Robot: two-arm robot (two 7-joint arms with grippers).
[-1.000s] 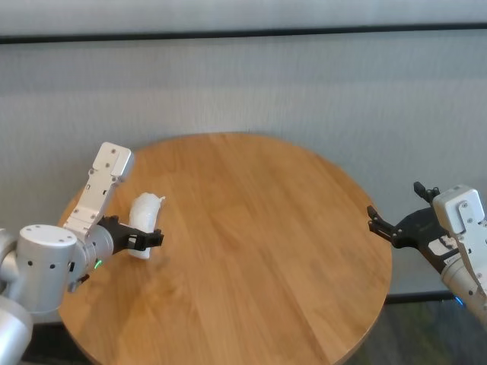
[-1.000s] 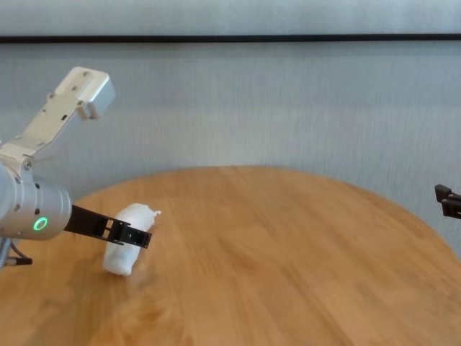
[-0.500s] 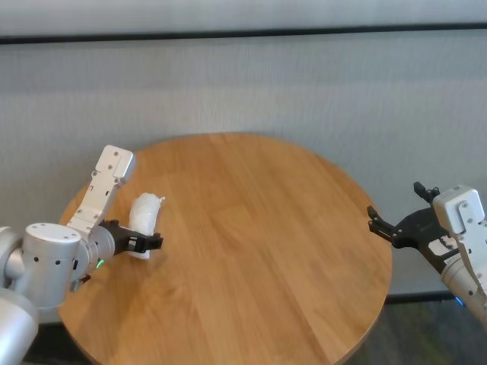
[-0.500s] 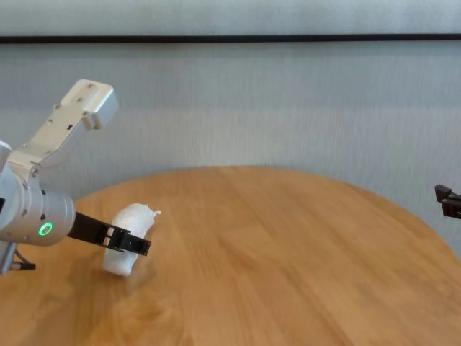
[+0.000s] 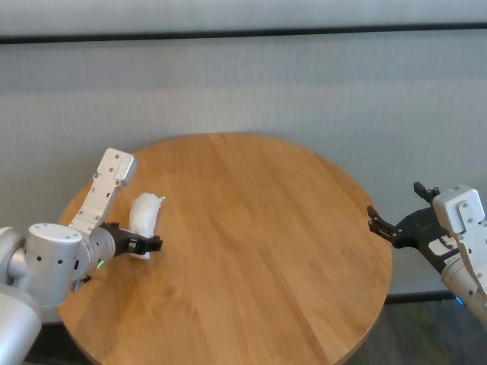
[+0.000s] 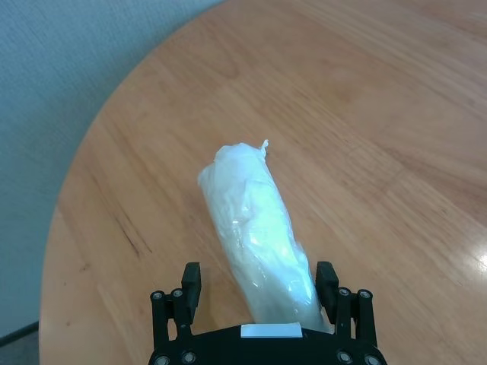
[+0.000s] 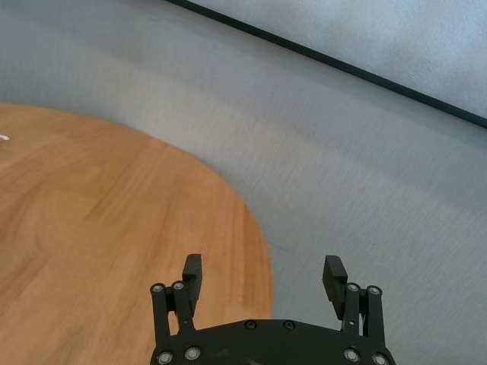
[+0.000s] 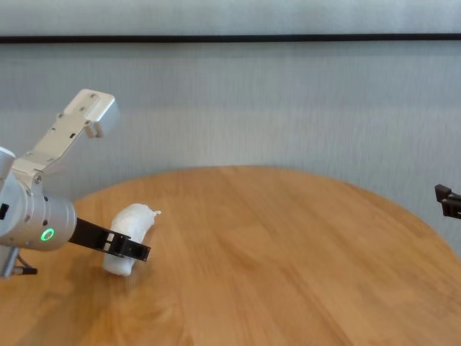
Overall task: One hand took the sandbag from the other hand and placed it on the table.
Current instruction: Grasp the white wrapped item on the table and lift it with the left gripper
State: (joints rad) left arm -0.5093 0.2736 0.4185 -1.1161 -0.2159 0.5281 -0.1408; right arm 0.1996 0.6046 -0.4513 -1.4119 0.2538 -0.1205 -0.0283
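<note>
Lying on the left side of the round wooden desk (image 5: 251, 228), the white sandbag (image 5: 143, 215) rests on the planks with its small tied tip pointing away from the robot. The left gripper (image 5: 144, 245), on the silver wrist with the green ring light, sits low at the sandbag's near end. Its jaws are spread wide, one black finger on each side of the pouch. In the left wrist view the sandbag (image 6: 257, 239) runs up between the two fingertips (image 6: 190, 275), and a narrow gap shows on the one side; on the other side the finger stands so close to the pouch that contact cannot be ruled out. From the chest view the sandbag (image 8: 130, 228) looks settled on the desk (image 8: 288, 259) rather than lifted, with the left gripper (image 8: 126, 247) crossing in front of its lower end.

Well apart, off the desk's right edge, the right gripper (image 5: 384, 226) hangs beside the rim with its jaws released and nothing between them. Its own wrist view shows the two fingers of the right gripper (image 7: 263, 275) parted over the desk edge (image 7: 251, 228) and the grey wall behind.
</note>
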